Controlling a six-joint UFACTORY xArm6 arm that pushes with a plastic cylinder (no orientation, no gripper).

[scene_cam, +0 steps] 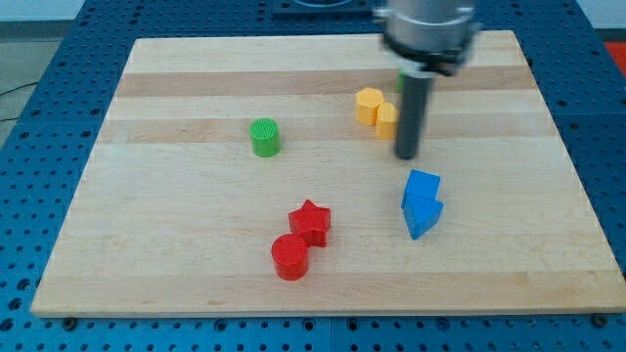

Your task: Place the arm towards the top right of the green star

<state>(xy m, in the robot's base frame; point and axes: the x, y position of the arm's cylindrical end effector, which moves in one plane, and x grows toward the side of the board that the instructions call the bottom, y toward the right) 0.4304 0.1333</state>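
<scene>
No jaws (bare rod); our tip (406,156), beside yellow blocks (377,110) nr tabletop's mid-depth, may knock the mostly rod-hidden green star (400,81) en route.

The single camera looked down at a slant from above and in front of the wooden board (196,264), facing its far edge. It stood back enough to hold almost the whole board, with blue perforated table (39,39) showing around all sides. The arm's housing (428,29), above the board's far edge, was cropped and blurred.
</scene>
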